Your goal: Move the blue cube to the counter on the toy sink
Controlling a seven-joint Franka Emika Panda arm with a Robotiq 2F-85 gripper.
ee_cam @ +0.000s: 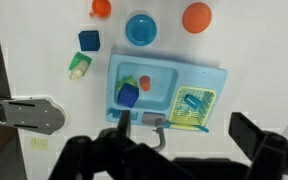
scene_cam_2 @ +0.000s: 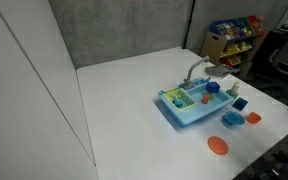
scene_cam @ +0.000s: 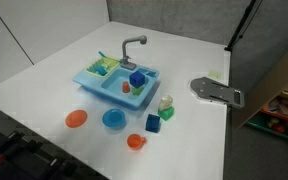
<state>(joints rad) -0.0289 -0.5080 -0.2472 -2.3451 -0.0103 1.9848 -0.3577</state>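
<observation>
The light-blue toy sink (scene_cam: 94, 82) (scene_cam_2: 184, 116) (ee_cam: 199, 78) stands on the white table, with a grey faucet (scene_cam: 134, 45) and a yellow-green tray section (ee_cam: 194, 100). The dark blue cube (scene_cam: 136, 79) (scene_cam_2: 213, 88) (ee_cam: 128, 94) sits in the basin at the end away from the tray, next to a small orange piece (ee_cam: 145, 83). The counter ledge (scene_cam: 150, 90) at that end of the sink has a small blue piece on it. My gripper (ee_cam: 182, 126) shows only in the wrist view. It is open and empty, high above the faucet side of the sink.
An orange plate (scene_cam: 76, 119), a blue bowl (scene_cam: 114, 120), an orange cup (scene_cam: 136, 142), a dark blue block (scene_cam: 154, 124) and a green block (scene_cam: 166, 112) lie in front of the sink. A grey metal plate (scene_cam: 216, 91) lies near the table's edge.
</observation>
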